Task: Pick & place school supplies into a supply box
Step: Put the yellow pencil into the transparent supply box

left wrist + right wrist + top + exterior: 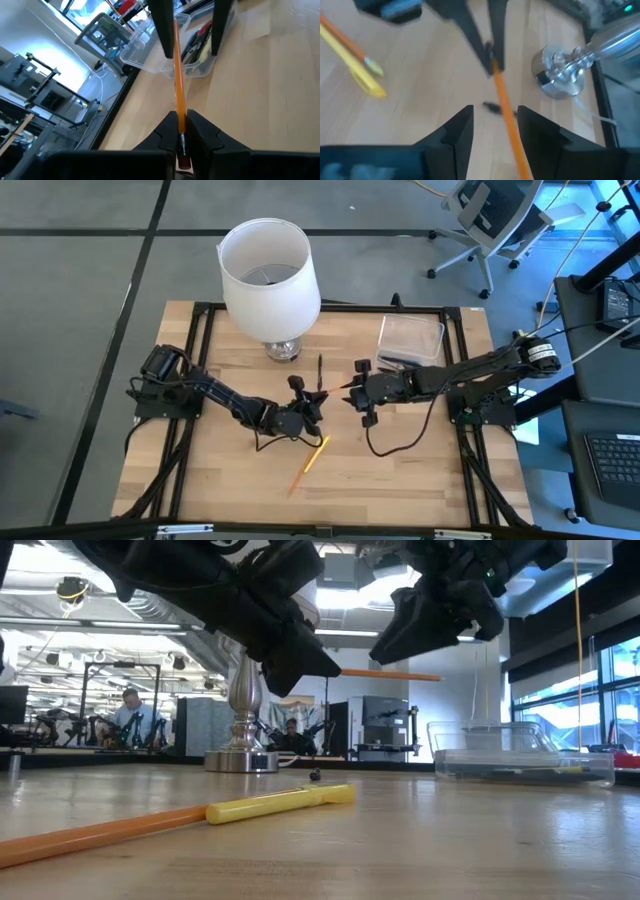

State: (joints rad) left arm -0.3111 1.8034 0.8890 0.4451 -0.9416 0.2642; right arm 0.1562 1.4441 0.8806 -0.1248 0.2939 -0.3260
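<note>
The left tool [179,131] is clamped on the eraser end of a thin orange pencil [177,70], held above the wooden desk [400,470]. The pencil extends forward into the gap between the spread fingers of the right tool [492,132], which grips nothing. The clear plastic rectangular supply box [410,340] lies just behind the right tool, holding several pens.

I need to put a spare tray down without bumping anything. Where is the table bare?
Bare wood lies along the near edge, below the yellow and orange pens, and right of the cable. Crowded: mid-table, where both grippers meet, plus the lamp and supply box.
</note>
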